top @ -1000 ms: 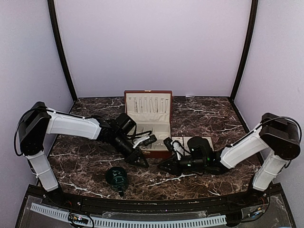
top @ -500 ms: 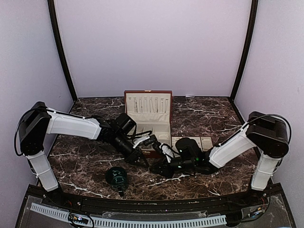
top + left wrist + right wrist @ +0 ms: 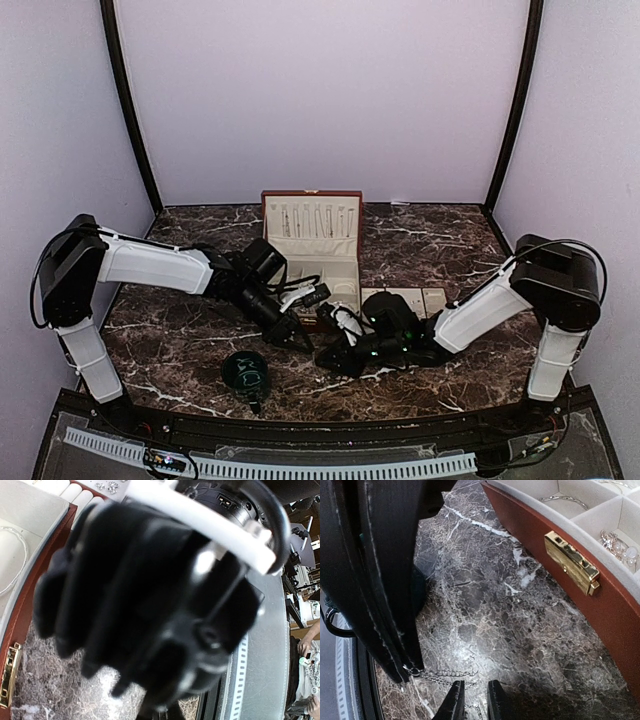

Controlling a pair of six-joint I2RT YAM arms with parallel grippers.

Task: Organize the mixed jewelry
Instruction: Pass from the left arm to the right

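Two fingers of the right gripper (image 3: 472,702) have narrowed to a slit at the chain's (image 3: 447,674) loose end. Gripped or not, I cannot tell. It has slid up to the left gripper (image 3: 406,670), which is clamped on the other end, just before the box (image 3: 600,605) — likely a handover.

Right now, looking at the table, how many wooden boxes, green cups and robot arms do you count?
Wooden box: 1
Green cup: 1
Robot arms: 2 (left arm, right arm)
Total: 4
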